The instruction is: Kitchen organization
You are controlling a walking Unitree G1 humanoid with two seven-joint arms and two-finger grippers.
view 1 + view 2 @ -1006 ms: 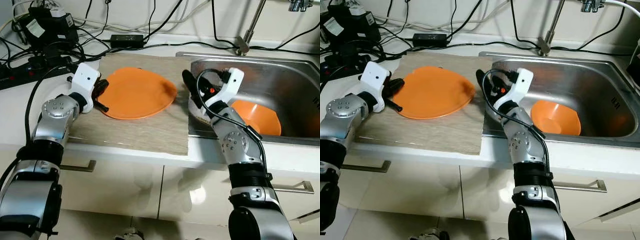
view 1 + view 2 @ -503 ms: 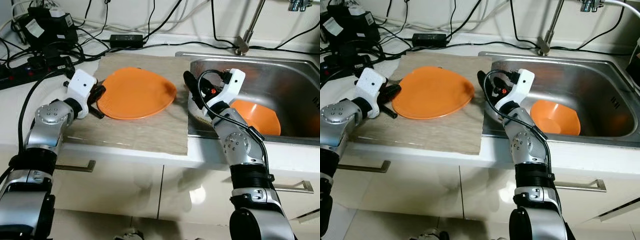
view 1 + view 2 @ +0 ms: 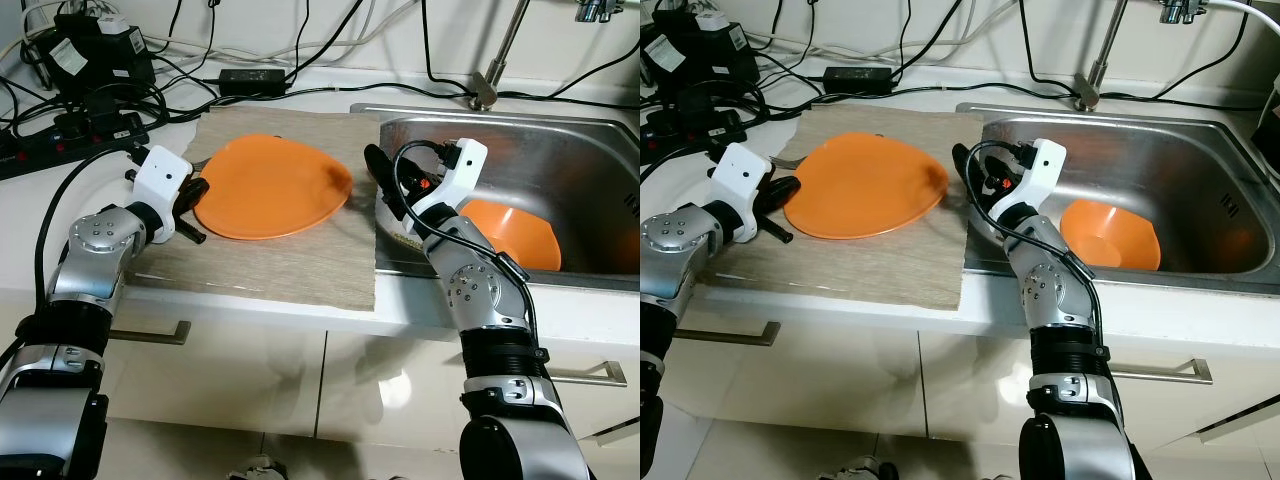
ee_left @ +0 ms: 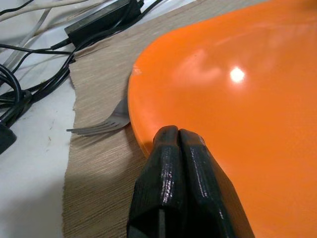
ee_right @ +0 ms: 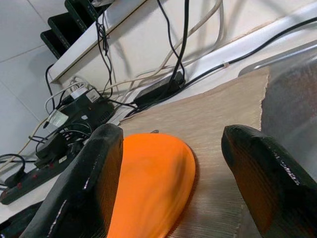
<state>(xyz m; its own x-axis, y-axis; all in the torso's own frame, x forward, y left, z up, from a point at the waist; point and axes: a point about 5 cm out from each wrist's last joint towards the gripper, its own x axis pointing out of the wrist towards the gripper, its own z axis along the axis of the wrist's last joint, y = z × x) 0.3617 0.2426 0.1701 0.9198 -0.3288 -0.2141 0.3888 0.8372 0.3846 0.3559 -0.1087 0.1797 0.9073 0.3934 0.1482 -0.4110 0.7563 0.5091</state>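
Observation:
An orange plate (image 3: 272,186) lies on a woven beige mat (image 3: 290,262) on the counter. A metal fork (image 4: 99,126) pokes out from under its far left rim. My left gripper (image 3: 199,189) is shut with its fingertips (image 4: 171,144) pressed together at the plate's left rim and nothing between them. My right gripper (image 3: 384,184) hangs open over the sink's left rim, its fingers (image 5: 94,178) spread wide and facing the plate. An orange bowl (image 3: 512,232) sits in the steel sink (image 3: 570,150).
A tangle of black cables, a power strip and adapters (image 3: 90,75) crowds the counter behind and left of the mat. The faucet stem (image 3: 487,92) rises behind the sink. Cabinet fronts with bar handles (image 3: 590,377) lie below the counter edge.
My left arm has drawn back to the left and towards me, its gripper now at the plate's outer left rim. The right arm has hardly moved.

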